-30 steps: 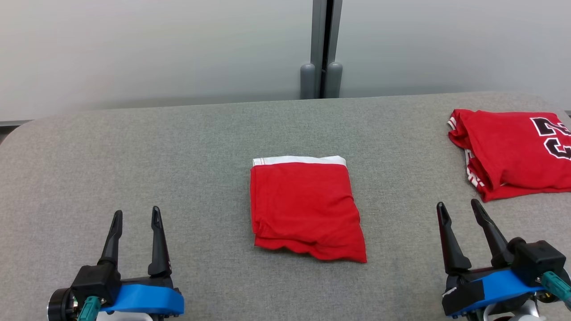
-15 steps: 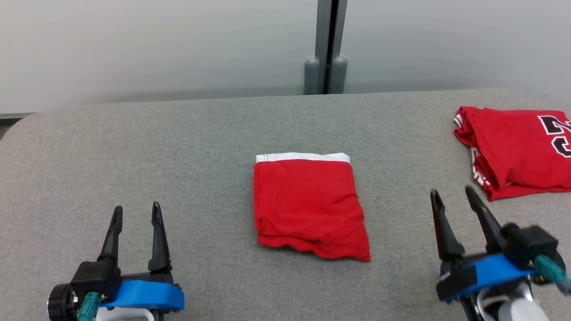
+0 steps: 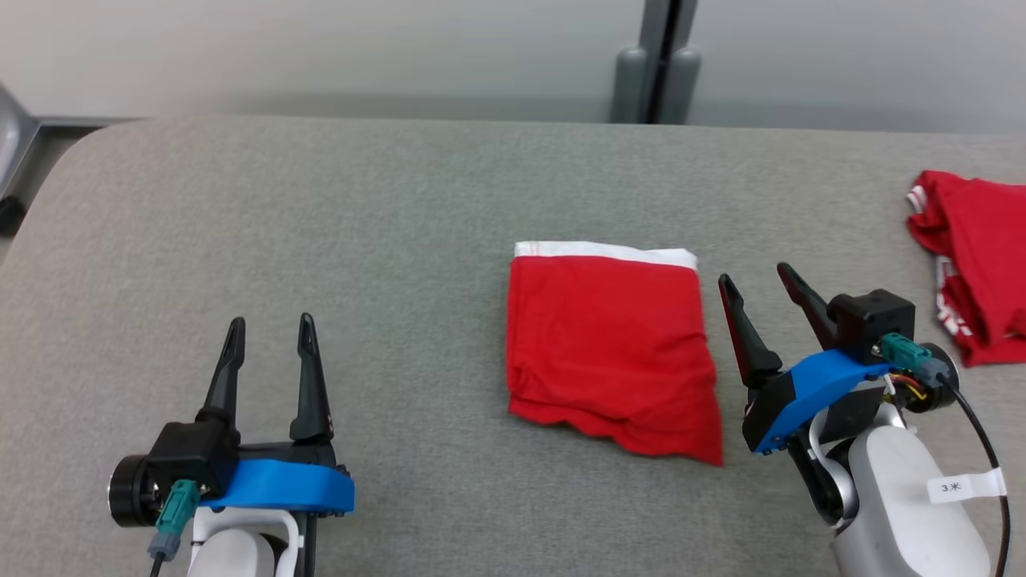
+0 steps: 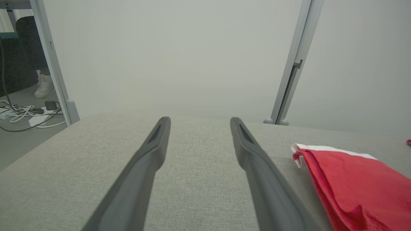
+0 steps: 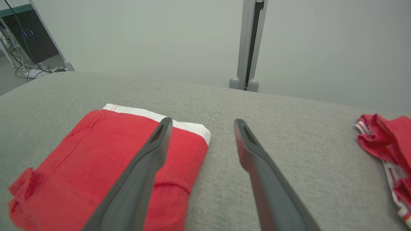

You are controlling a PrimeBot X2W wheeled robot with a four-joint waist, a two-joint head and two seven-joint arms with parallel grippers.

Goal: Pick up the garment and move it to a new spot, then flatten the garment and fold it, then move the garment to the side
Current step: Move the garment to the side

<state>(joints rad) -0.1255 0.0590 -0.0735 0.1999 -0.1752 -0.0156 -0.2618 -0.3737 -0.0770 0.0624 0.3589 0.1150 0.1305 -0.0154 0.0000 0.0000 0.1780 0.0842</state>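
Beside folded garment (image 3: 609,353), right hand (image 3: 754,275) spread wide, empty

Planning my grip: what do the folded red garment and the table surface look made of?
Folded red garment: soft matte knit, probably cotton, judging by limp wrinkles and stitched hem. Table surface: grey woven fabric, matte, with visible weave.

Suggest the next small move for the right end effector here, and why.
Probably ease the right end effector left and down onto the right edge of the folded red garment and close. It stands open just beside that edge, and the garment lies free.
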